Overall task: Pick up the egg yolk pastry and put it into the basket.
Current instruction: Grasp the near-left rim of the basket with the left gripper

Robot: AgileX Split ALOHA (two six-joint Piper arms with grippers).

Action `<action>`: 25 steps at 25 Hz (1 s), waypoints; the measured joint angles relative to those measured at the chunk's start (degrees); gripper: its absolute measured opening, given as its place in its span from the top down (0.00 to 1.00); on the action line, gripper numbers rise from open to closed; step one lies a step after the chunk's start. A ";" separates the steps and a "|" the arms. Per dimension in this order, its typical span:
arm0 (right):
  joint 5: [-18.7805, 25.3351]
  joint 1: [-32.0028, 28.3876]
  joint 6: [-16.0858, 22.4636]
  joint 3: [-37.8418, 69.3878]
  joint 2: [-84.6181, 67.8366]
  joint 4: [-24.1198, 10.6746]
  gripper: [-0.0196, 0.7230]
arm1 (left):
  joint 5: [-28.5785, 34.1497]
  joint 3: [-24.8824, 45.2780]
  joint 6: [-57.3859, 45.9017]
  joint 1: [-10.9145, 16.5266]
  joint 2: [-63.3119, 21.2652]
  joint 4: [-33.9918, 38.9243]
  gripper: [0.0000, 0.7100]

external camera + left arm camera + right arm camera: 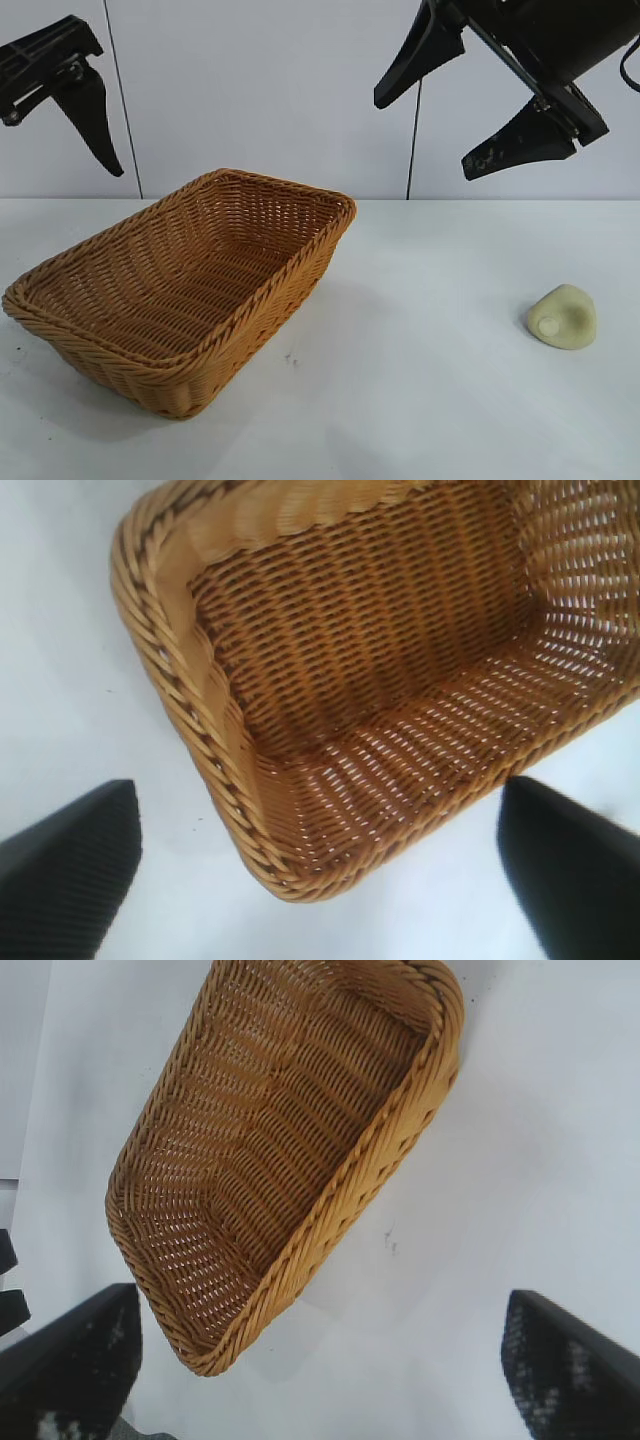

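Note:
The egg yolk pastry (pixel 563 316), a small pale cream-yellow lump with a round dimple, lies on the white table at the right. It shows in neither wrist view. The orange-brown wicker basket (pixel 292 268) stands at the left with nothing in it, its braided rim (pixel 160 650) below the left wrist camera. High above the table, between basket and pastry, my right gripper (pixel 424 136) hangs open and holds nothing; in its own view the right gripper (pixel 320 1360) looks down on the basket (pixel 372 1160) and bare table. My left gripper (pixel 60 145) is raised at the upper left, open and holding nothing, with the left gripper (pixel 320 880) over the basket's near corner.
White table (pixel 430 400) spreads between the basket and the pastry. A pale panelled wall (pixel 250 90) stands behind the table's far edge. A small dark speck (pixel 290 357) marks the table beside the basket.

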 joint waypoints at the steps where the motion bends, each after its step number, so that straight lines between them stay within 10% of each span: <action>1: 0.06 0.00 0.00 0.00 0.00 0.00 0.04 | 0.00 0.55 -0.99 0.00 0.00 0.25 0.02; 25: 0.27 0.00 0.00 0.00 0.00 0.00 0.04 | -14.05 6.88 -10.22 0.00 12.49 3.52 0.02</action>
